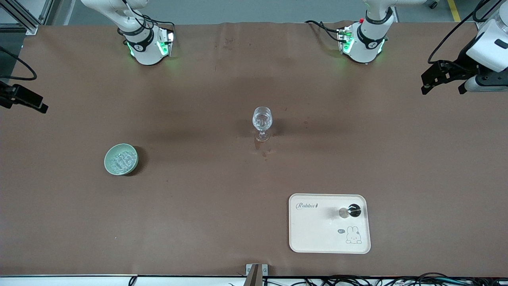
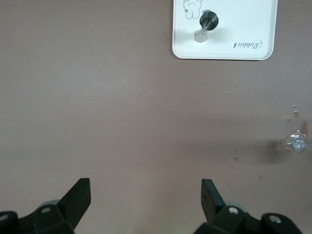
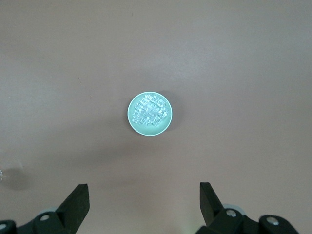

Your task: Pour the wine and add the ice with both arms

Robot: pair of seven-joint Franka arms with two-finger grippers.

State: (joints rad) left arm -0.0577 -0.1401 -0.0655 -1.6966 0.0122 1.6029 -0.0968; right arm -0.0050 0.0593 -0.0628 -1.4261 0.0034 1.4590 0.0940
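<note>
A small silvery jigger (image 1: 348, 212) with a dark mouth sits on a cream rabbit tray (image 1: 317, 234); it also shows in the left wrist view (image 2: 204, 27). I cannot make out wine in it. Ice chunks (image 1: 120, 160) fill a pale green bowl (image 1: 108, 167) toward the right arm's end; the right wrist view shows the ice (image 3: 149, 112) too. A clear stemmed glass (image 1: 262, 122) stands mid-table with glints inside. My left gripper (image 1: 441, 90) hangs open and empty above the table's left-arm end (image 2: 146, 187). My right gripper (image 1: 27, 101) hangs open and empty above the opposite end (image 3: 144, 191).
Small wet spots (image 1: 263, 152) lie on the brown table cover just nearer the camera than the glass's foot. The tray (image 2: 243, 29) lies near the table's front edge. The glass shows at the edge of the left wrist view (image 2: 296, 142).
</note>
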